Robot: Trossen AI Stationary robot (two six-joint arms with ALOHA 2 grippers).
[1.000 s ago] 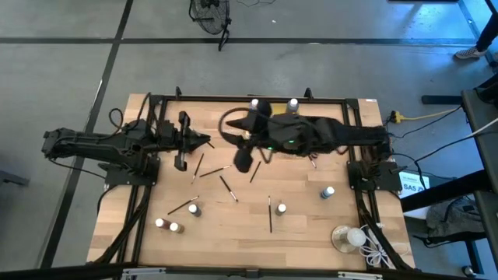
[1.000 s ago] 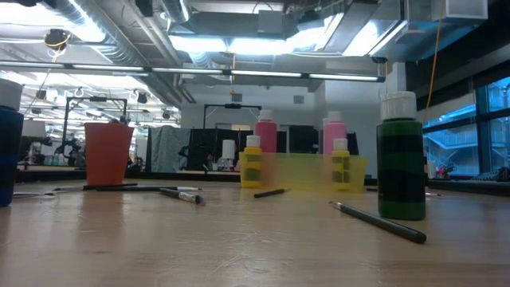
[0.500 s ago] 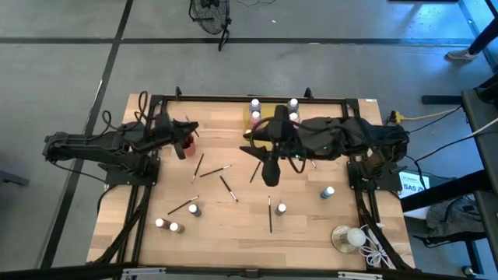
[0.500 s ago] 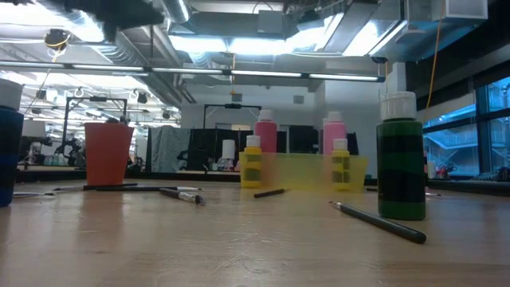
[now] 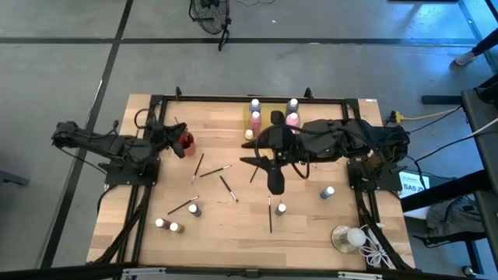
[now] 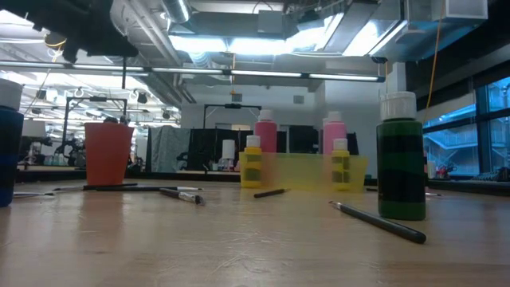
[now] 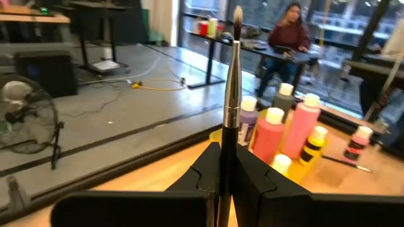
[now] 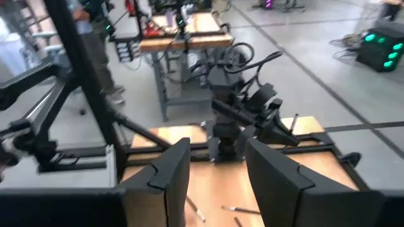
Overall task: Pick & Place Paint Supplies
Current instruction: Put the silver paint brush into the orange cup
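1. Left gripper [image 7: 228,183] clamped on a paintbrush [image 7: 232,94] — handle pinched between the jaws, pale bristle tip standing straight out ahead of them, upright, presumably to go handle-first into a holder.
2. Just past that tip, seen through the left wrist view: a cluster of white-capped bottles, a pink bottle [image 7: 302,132] tallest, a purple one [image 7: 247,121] beside it, a small yellow-and-black one [image 7: 312,146] further along. Grouped tight, in their yellow tray.
3. From above, left gripper still moving at the table's far-left part beside the red cup [image 5: 186,141]; whether over it or only next to it, hard to tell. Looks like the brush's drop point.
4. Right gripper [image 8: 218,167] with jaws apart and nothing between them — free for the next pick, by the look of it.
5. Below and around the right jaws on the wooden table [image 5: 311,233]: loose brushes [image 5: 270,214] scattered flat, well apart from one another, still to be gathered.
6. Farther out from the right jaws: small bottles [image 5: 328,191] standing singly, one [image 5: 281,208] close to a brush, a pair [image 5: 166,225] near the front-left.
7. Farthest, low view: green bottle [image 6: 401,155] up close, yellow tray [image 6: 307,171] with pink bottles behind, all unheld.
8. Judgement: sorting partway through, most brushes not yet placed.
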